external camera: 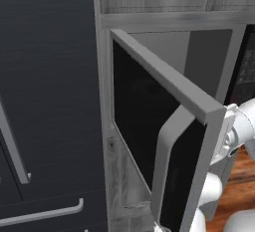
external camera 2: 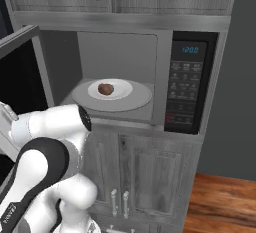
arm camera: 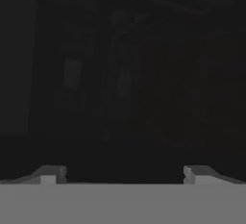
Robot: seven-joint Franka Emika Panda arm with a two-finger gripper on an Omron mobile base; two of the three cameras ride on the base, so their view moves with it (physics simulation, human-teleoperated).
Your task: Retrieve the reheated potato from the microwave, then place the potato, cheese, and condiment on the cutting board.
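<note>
Hiding behind microwave (external camera: 164, 106) door: tool (arm camera: 125, 174)

Left base view: close behind the swung-open microwave (external camera: 164, 126) door, facing forward, cavity partly hidden. Right base view: facing straight into the same microwave's cavity (control panel at 3 o'clock). Hand view: pressed near dark door glass.

You can read one thing here: the small display (external camera 2: 190, 50) at the top of the microwave (external camera 2: 125, 77) control panel (external camera 2: 187, 84), seen in the right base view, shows blue-green digits that look like 12:00. Below it, the rows of panel buttons (external camera 2: 184, 83) carry pale markings too small and blurred for you to make out. A faint marking low on the robot arm (external camera 2: 11, 211) is also illegible.
</note>
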